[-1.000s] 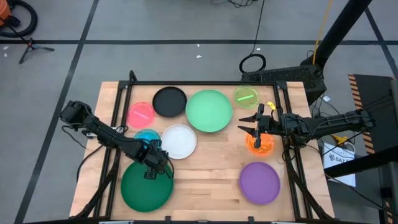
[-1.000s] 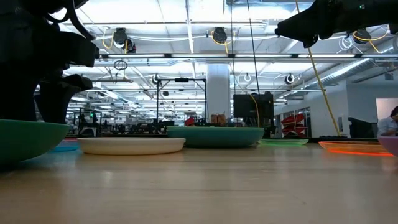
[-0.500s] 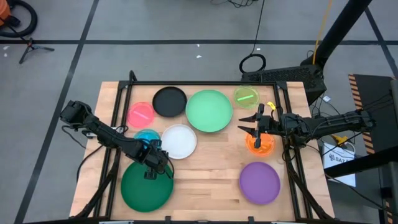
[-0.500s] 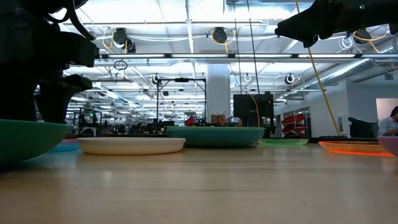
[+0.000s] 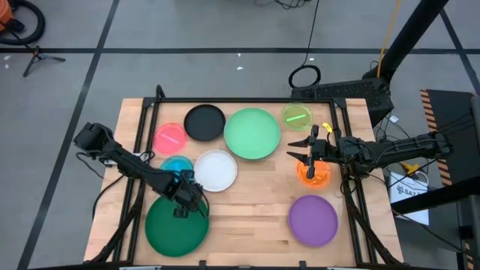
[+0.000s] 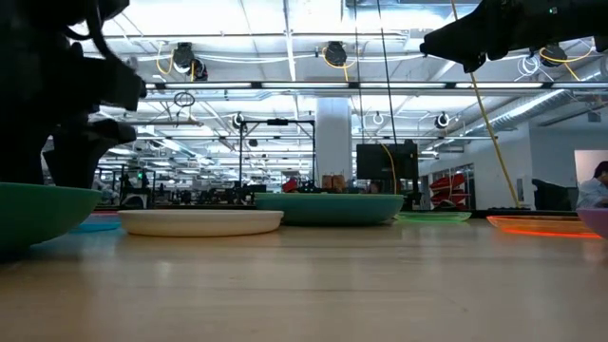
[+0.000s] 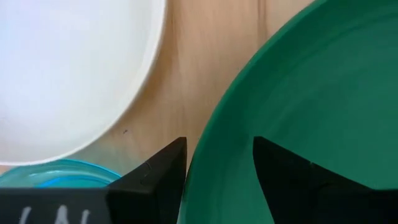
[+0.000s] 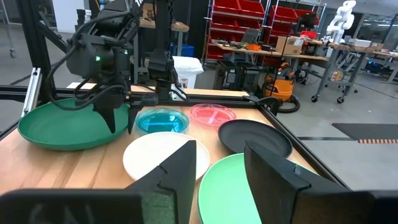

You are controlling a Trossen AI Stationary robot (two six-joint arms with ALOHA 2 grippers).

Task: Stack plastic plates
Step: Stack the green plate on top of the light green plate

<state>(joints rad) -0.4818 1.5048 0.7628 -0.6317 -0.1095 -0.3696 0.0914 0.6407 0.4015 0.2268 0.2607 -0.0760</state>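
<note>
We see no plastic plates stacked yet; the left gripper (image 5: 185, 196), fingers spread, straddles the large dark green round plastic plate (image 5: 174, 227) rim; the right gripper (image 5: 300, 149), fingers spread, hovers empty.

A robotics workshop or lab. Red parts bins (image 8: 249, 18) fill shelving at the upper right, beside cluttered workbenches (image 8: 292, 53). A white robot arm (image 8: 341, 15) stands at the far upper right.

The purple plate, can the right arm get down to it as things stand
Probably yes. The purple plate lies alone on bare wood at the table's near right, nothing on it. The right gripper hangs open over the orange plate, just beyond it, with nothing between them.
</note>
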